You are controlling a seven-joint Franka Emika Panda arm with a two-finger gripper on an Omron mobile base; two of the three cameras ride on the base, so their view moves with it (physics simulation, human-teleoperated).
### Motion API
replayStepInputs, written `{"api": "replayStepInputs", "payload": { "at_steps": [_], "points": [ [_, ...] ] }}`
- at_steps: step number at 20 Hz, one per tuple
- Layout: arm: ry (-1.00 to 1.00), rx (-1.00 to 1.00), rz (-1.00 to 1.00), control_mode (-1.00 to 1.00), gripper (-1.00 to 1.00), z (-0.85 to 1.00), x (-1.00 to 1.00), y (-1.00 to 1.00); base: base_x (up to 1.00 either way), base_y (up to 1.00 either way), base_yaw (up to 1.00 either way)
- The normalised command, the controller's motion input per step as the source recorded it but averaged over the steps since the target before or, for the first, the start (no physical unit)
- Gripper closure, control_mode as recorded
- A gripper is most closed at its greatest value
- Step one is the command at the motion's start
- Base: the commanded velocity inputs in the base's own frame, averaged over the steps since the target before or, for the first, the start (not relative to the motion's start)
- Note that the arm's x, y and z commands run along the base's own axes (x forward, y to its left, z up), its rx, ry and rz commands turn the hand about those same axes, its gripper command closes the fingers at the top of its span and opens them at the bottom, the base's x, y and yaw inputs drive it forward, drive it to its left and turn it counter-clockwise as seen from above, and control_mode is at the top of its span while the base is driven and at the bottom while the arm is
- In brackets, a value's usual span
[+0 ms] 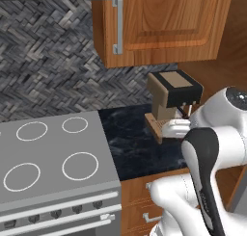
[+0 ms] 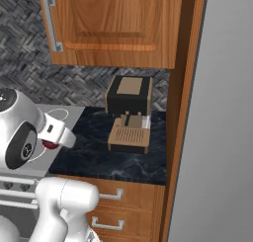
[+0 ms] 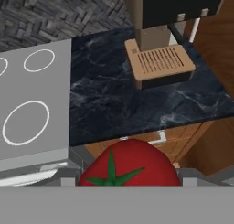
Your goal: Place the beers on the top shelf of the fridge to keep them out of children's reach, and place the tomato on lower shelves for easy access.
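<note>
A: Where's the tomato?

B: The small round glossy red tomato (image 3: pixel 130 163) sits right between my fingertips, green stem star facing the hand camera. In the right base view a red sliver (image 2: pixel 50 145) shows under my white wrist, over the corner of the grey stovetop (image 2: pixel 59 112). I read that as the same tomato.

A: Gripper state?

B: My gripper (image 3: pixel 129 182) is partly closed, fingers on either side of the tomato, which fills the gap. I judge it held, carried in the air.

A: Landmark?

B: The black-and-tan coffee machine (image 2: pixel 129 112) on the dark marble counter (image 2: pixel 94 157). I'm in front of it and to its left, above the counter's front edge, near the stove side.

A: And the fridge?

B: The tall plain light-grey panel (image 2: pixel 222 137) to the right of the coffee machine, past the wooden side wall, reads as the fridge. Only its outer side faces me. Shelves not visible, so I can't tell which is lower.

A: So which way does the move go?

B: My guess: right, past the coffee machine, and around to the fridge front. The tomato is round with no long axis, so grip angle matters little.

A: Beers?

B: Can't place them.
</note>
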Motion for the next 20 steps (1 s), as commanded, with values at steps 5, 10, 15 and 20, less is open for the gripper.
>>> {"api": "replayStepInputs", "payload": {
  "at_steps": [5, 10, 15, 20],
  "points": [
    [-0.08, -0.05, 0.00, -1.00, 1.00, 0.33, -0.83, 0.00, 0.00, 0.00, 0.00],
    [-0.02, -0.01, 0.00, 1.00, 1.00, 0.18, -0.31, 0.00, -0.07, -0.09, 0.00],
    [0.00, 0.00, 0.00, 1.00, 1.00, 0.00, 0.00, 0.00, -0.04, -0.54, 0.00],
    [0.00, 0.00, 0.00, 1.00, 1.00, 0.00, 0.00, 0.00, -0.49, -0.63, 0.00]
  ]
}}
